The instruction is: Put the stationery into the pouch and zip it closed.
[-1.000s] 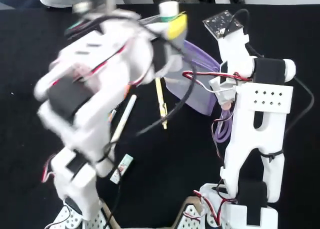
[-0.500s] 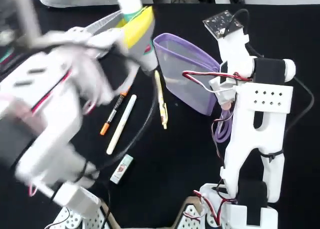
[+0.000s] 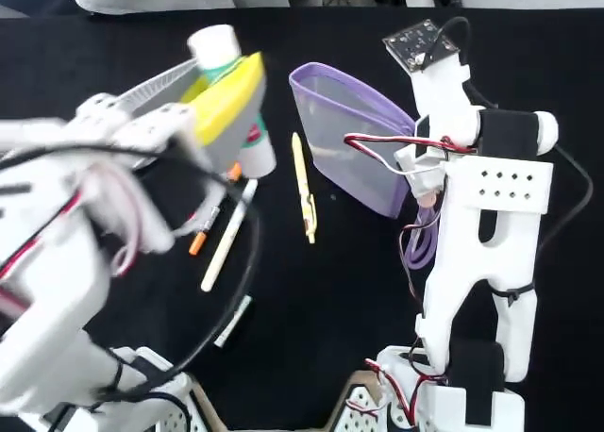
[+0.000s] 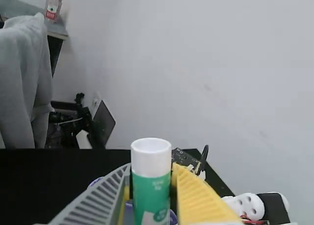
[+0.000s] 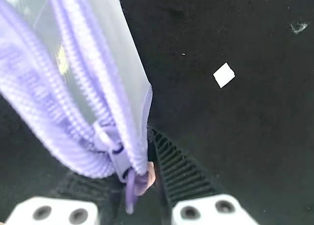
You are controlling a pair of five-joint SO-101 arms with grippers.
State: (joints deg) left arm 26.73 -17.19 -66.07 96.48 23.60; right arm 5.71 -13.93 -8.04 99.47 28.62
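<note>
Left claw (image 4: 151,167) is pinching the glue stick (image 3: 215,47); right claw (image 5: 147,178) is gripping the pouch (image 3: 354,149) by its zipper end; any off-line release would be risking a miss at its narrow mouth.

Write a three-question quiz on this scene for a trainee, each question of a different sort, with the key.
1. Multiple choice: what does the left gripper hold? A) a pair of scissors B) a glue stick C) a ruler
2. True or false: the pouch, gripped by the right gripper, is zipped closed.
3. Fill in: on the table, the yellow pen lies between the white pen and the ____.

Key: 1 B. 2 False, its mouth stands open. 3 pouch.
</note>
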